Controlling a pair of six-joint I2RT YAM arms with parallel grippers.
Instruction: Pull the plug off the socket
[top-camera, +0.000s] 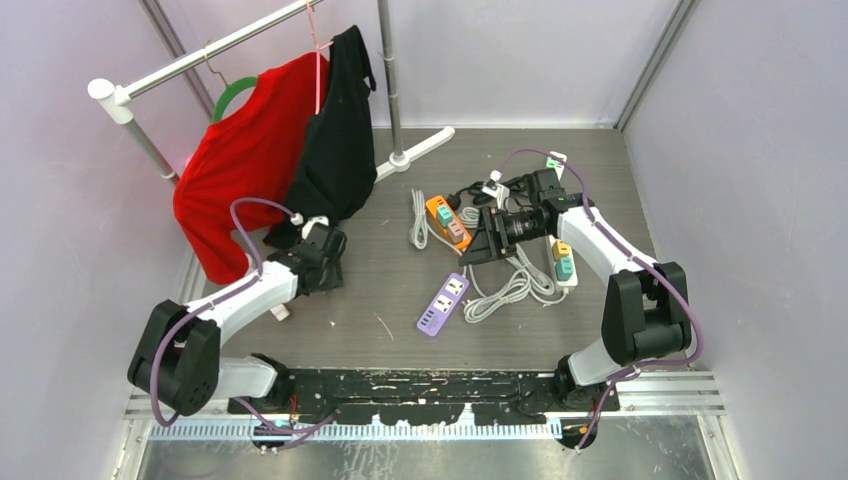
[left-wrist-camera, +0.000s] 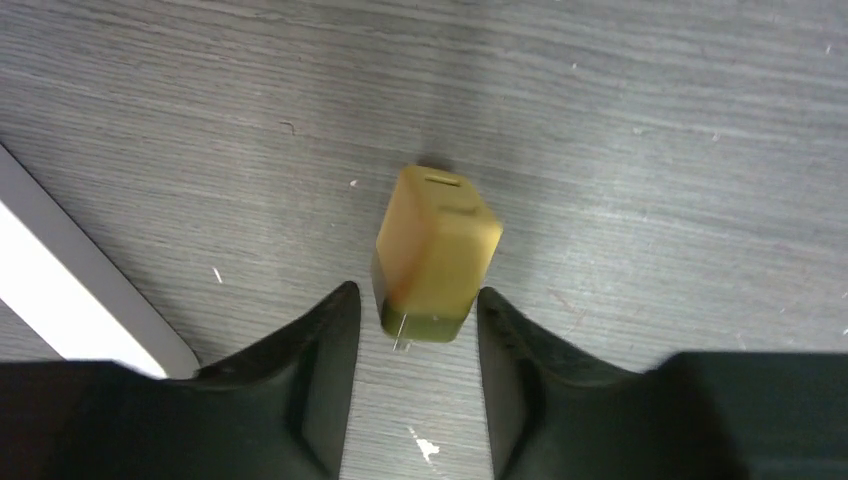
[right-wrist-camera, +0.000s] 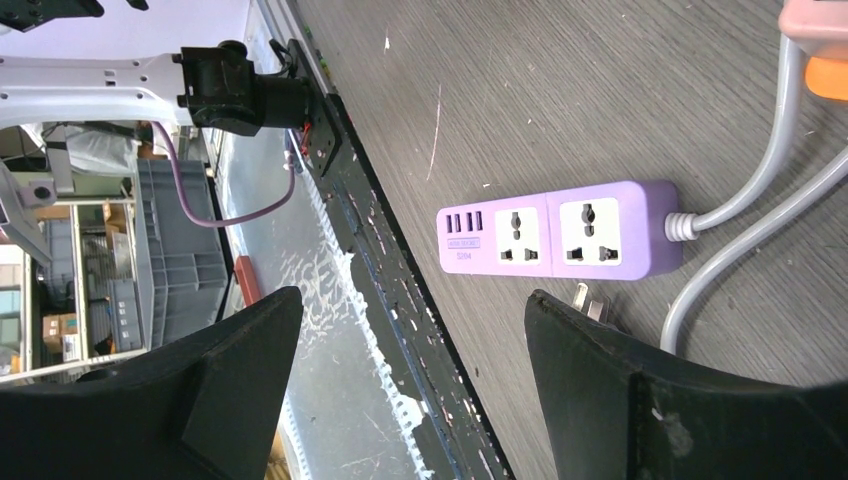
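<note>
Opening my left claw (left-wrist-camera: 415, 290) slowly should settle the yellow plug (left-wrist-camera: 437, 245), narrowly between its fingers, onto the worktop (left-wrist-camera: 650, 150); whether it grips, I cannot tell. My right claw (right-wrist-camera: 412, 294) gapes empty above the purple socket strip (right-wrist-camera: 560, 230).

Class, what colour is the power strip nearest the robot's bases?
The power strip is lilac with white sockets; clearest from the right wrist.

Garment rack (top-camera: 210, 50) stands rear left; power strips (top-camera: 449, 220) lie centre right among cables (top-camera: 510, 290); plug adapter (left-wrist-camera: 437, 255) left of them.
</note>
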